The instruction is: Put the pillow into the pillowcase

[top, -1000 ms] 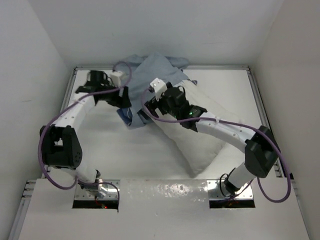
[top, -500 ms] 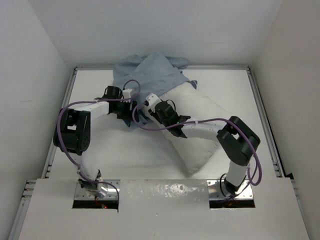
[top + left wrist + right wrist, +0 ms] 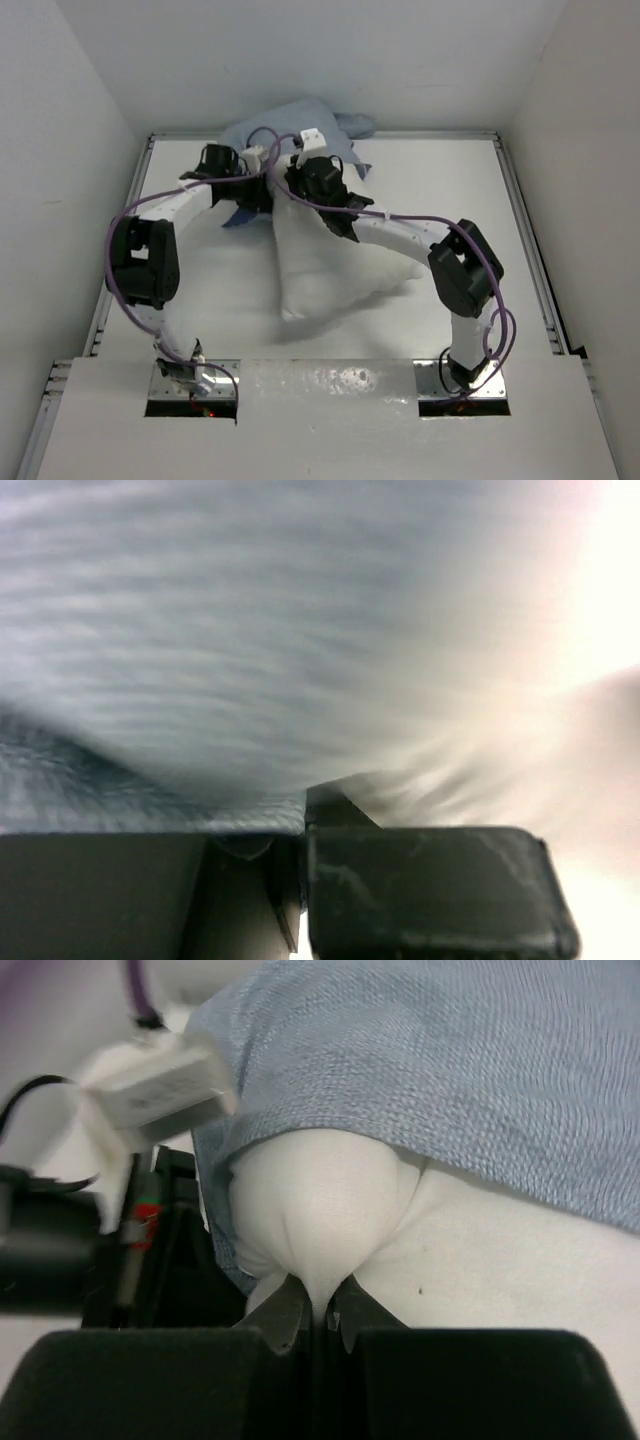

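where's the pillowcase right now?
Top view: the pillowcase is bunched at the far edge of the table, left of centre, draped over the pillow's far end.

Right pincer point(image 3: 313, 1312) pinching pillow point(image 3: 320, 1210) corner, pillowcase point(image 3: 450, 1070) draped over it, left arm point(image 3: 50, 1245) alongside

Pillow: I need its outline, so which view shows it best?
Top external: nearly the whole pillow shows, far end under the pillowcase. Right wrist shows only a corner pinched in the right gripper; left wrist is blurred.
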